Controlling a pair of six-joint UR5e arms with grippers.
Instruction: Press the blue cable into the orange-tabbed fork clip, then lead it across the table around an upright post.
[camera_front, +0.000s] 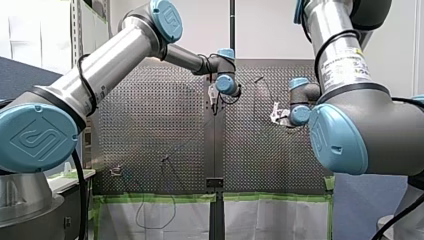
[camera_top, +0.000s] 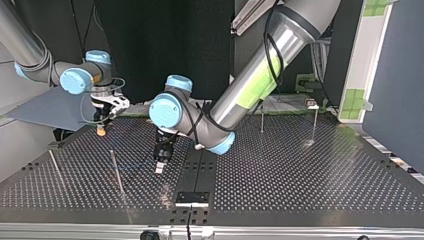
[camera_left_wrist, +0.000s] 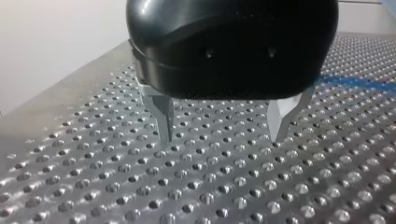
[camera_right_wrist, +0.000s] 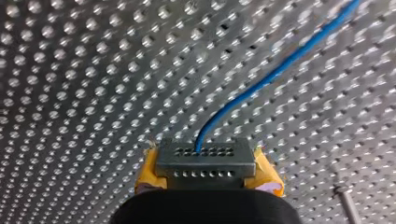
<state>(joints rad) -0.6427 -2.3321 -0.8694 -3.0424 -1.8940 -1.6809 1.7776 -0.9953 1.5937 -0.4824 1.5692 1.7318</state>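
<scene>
The blue cable (camera_right_wrist: 275, 72) runs over the perforated table (camera_right_wrist: 70, 93) and ends between the yellow pads (camera_right_wrist: 149, 175) of my right gripper (camera_right_wrist: 205, 163), which is shut on it. At the top view's left, that right gripper (camera_top: 103, 125) points down at the table. My left gripper (camera_left_wrist: 222, 135) hovers just above the table with its metal fingers (camera_left_wrist: 163, 116) open and nothing between them. The blue cable (camera_left_wrist: 359, 83) lies behind it. In the top view my left gripper (camera_top: 160, 167) is near the middle, beside the cable (camera_top: 136, 164).
Thin upright posts stand in the top view: one (camera_top: 117, 172) just left of my left gripper, another (camera_top: 55, 167) further left, and two (camera_top: 262, 120) (camera_top: 314, 122) at the far right. A black bracket (camera_top: 192, 197) sits at the near edge.
</scene>
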